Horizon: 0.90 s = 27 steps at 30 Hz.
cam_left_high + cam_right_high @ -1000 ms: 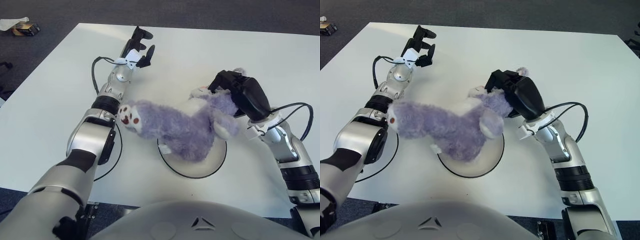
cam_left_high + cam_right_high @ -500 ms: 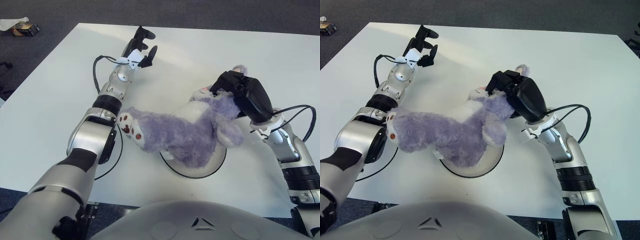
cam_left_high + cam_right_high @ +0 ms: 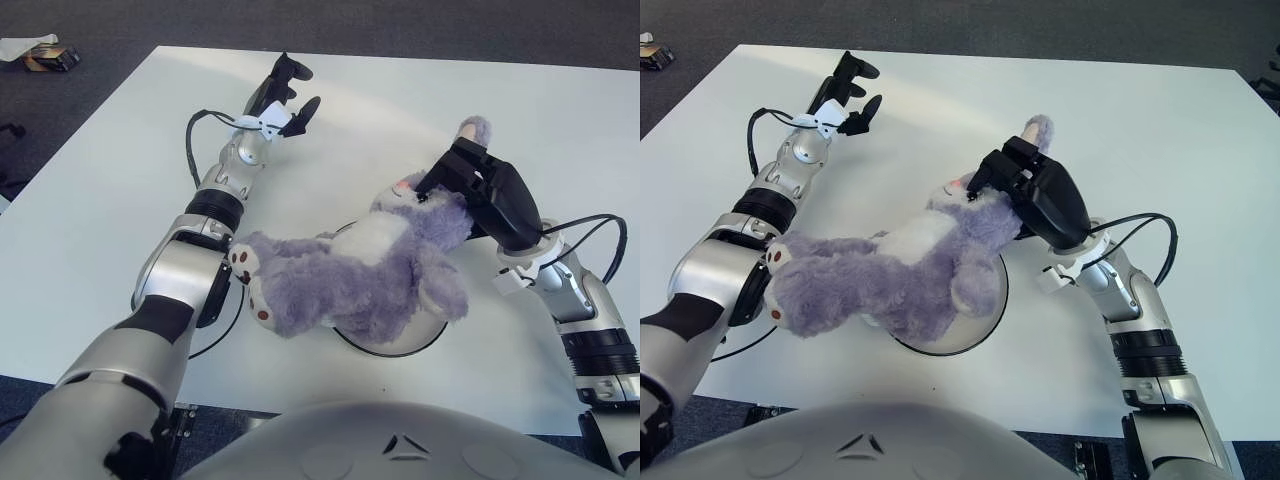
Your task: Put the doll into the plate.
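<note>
While the right hand [image 3: 470, 180] clamps the fluffy purple plush doll [image 3: 360, 275] by its head, overhanging legs could drag it off the round white plate [image 3: 425, 335]; the left hand [image 3: 283, 95], fingers apart, idles.

place: office or lab room
floor: dark grey carpet [image 3: 420, 25]
furniture: big plain white table [image 3: 120, 170]
clutter: small box with paper [image 3: 45, 52] on the floor, far left

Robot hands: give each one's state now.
Left robot hand: open, holding nothing.
Right robot hand: closed on the doll's head.
</note>
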Tool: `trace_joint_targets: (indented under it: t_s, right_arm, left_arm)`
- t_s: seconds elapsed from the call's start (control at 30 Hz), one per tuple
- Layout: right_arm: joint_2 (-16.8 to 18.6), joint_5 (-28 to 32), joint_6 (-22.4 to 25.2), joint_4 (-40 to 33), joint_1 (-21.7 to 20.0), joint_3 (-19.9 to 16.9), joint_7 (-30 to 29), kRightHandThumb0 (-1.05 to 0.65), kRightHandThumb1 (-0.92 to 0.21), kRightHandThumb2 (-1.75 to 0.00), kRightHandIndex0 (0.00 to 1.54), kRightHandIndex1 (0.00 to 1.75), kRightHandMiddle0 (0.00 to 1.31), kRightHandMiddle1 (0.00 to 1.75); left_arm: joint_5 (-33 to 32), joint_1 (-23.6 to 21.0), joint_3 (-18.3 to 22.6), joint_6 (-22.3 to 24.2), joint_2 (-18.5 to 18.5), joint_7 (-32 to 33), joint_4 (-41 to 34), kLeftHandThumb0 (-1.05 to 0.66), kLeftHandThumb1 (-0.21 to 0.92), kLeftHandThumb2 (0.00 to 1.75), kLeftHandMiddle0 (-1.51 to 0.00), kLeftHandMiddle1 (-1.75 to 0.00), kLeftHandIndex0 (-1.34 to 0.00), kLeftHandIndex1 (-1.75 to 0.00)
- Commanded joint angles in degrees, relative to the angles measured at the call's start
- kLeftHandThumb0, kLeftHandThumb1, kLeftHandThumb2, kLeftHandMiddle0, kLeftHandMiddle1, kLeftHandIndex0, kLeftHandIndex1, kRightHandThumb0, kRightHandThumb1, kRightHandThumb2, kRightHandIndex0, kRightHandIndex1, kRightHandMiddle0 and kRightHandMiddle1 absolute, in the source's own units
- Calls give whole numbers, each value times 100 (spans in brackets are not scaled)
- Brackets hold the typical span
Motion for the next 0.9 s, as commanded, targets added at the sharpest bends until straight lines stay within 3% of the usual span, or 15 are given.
trace_joint_targets:
  t_s: [0.0,0.03,0.07,0.1,0.17,0.27,0.33,0.4,0.5,0.53,0.6,0.63,0.73,0.8,0.87]
  right_arm:
    - [-6,242,-65,71,-133,-81,13,-34,-67,-83,3,103,37,170]
    - [-2,276,-29,-25,-99,-90,64,-34,-79,-65,2,87,32,168]
    - [-1,302,-4,-97,-74,-97,104,-34,-79,-65,2,87,32,168]
    - [-53,405,39,-238,-40,-108,218,-11,-58,-95,1,63,19,148]
    - [-211,724,261,-683,75,-150,576,2,-45,-115,0,43,10,136]
    - [-462,1267,725,-1321,226,-217,1201,14,-35,-130,0,21,3,119]
    - [-742,1940,1381,-1744,378,-181,1896,20,-34,-134,0,9,1,104]
    - [-964,2662,2248,-2230,565,-173,2547,22,-33,-136,0,4,1,94]
    - [-1329,4043,4405,-3217,898,-266,3296,23,-35,-135,0,1,0,78]
    - [-1419,4314,4993,-3453,953,-313,3421,-5,-54,-117,0,1,0,67]
    - [-1532,4494,5917,-3993,940,-384,3494,-32,-73,-100,0,0,0,55]
    - [-1538,4503,6102,-4123,923,-403,3511,-37,-77,-96,0,0,0,52]
    - [-1304,4202,5691,-3444,742,-269,3644,-57,-88,-90,0,0,0,36]
    - [-1269,4012,5638,-3409,688,-234,3699,-62,-90,-91,0,0,0,31]
    - [-1167,3646,5217,-3363,800,-172,3639,-58,-91,-90,0,0,0,29]
  left_arm:
    - [89,-139,-37,-69,37,116,66,-54,91,68,-7,-111,0,-123]
    - [98,-146,-42,-60,33,124,73,-53,90,68,-7,-110,0,-122]
    - [105,-151,-45,-54,30,129,78,-53,90,68,-7,-110,0,-122]
    - [107,-160,-46,-46,27,131,89,-52,89,69,-7,-108,0,-120]
    - [111,-173,-45,-35,22,133,103,-52,88,70,-7,-107,0,-118]
    - [125,-190,-35,-28,12,134,124,-51,87,71,-7,-105,0,-116]
    - [137,-205,-35,-33,5,134,141,-50,86,72,-7,-104,0,-115]
    - [147,-220,-37,-44,0,138,153,-50,85,72,-7,-104,0,-116]
    - [171,-220,-49,-61,0,144,139,-50,84,73,-7,-103,0,-116]
    - [177,-219,-54,-61,-1,145,132,-50,84,74,-6,-103,0,-113]
    - [213,-204,-80,-39,-18,178,51,-49,83,74,-5,-102,0,-110]
    - [222,-199,-86,-34,-22,187,30,-49,83,74,-5,-102,0,-109]
    - [261,-205,-108,-11,-16,209,43,-48,79,76,-4,-101,0,-104]
    - [279,-201,-114,-7,-16,233,25,-46,76,79,-4,-101,0,-103]
    - [302,-193,-123,4,-21,260,1,-45,72,83,-4,-100,0,-104]
